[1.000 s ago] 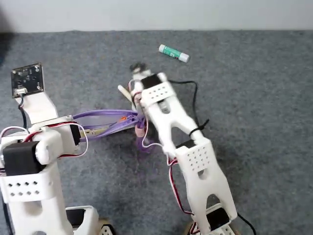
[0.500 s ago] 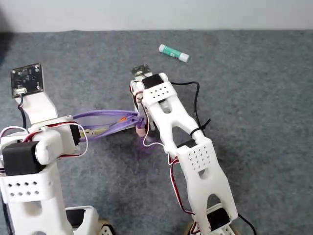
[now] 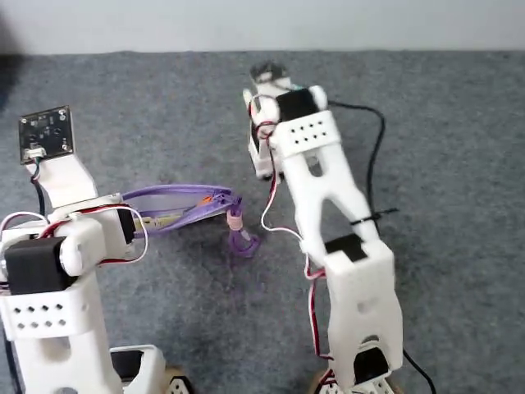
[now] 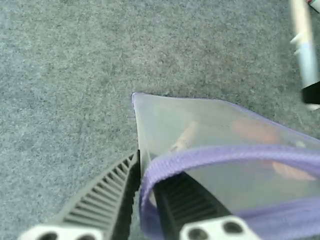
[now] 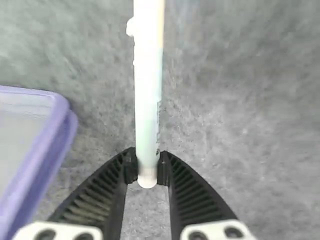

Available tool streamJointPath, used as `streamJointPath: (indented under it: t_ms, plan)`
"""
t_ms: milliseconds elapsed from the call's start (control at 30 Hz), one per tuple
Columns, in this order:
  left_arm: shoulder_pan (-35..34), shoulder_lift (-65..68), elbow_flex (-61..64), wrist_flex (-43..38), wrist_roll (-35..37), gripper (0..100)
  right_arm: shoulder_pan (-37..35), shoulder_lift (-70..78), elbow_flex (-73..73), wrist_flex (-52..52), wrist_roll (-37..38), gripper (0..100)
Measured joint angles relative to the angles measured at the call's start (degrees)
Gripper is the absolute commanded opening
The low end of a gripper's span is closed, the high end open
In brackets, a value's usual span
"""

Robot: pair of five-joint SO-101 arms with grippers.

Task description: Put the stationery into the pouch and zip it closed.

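Watching right gripper (image 5: 146, 165) swinging away from pouch (image 3: 172, 194) mouth toward far side, jaws still pinching pen (image 5: 148, 90). Left gripper (image 4: 140, 160) keeping jaws clamped on pouch rim. I'm judging pen not in yet, needing 1 more approach.

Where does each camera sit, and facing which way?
High view: fixed overhead, facing down on the grey table; both white arms show.
Left wrist view: along the left claw, shut on the clear purple-trimmed pouch.
Right wrist view: along the right claw, shut on the white pen.
Both wrist views show pouch and pen.
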Motion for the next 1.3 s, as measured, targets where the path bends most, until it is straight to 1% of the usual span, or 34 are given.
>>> streamJointPath:
  t_ms: [200,333,533,733,900,1033,1167,1300]
  plan:
    - [0.0,0.0,0.0,0.0,0.0,1,-0.53,-18.81,10.37,0.18,1.23,0.8]
    - [0.0,0.0,0.0,0.0,0.0,1,-3.69,-33.41,20.66,0.18,1.76,0.8]
    - [0.0,0.0,0.0,0.0,0.0,1,-9.41,-55.47,34.02,0.18,8.0,0.8]
    - [0.0,0.0,0.0,0.0,0.0,1,-11.16,-72.62,44.48,0.18,14.68,0.8]
    - [0.0,0.0,0.0,0.0,0.0,1,-11.34,-79.3,48.53,-1.67,21.98,0.8]
    - [2.46,0.0,0.0,0.0,0.0,1,-11.87,-80.18,50.46,-1.32,23.03,0.8]
    - [3.87,0.0,0.0,0.0,0.0,1,-16.35,-80.88,51.08,0.35,23.3,0.8]
    - [4.04,0.0,0.0,0.0,0.0,1,-19.08,-83.43,53.27,0.35,25.85,0.8]
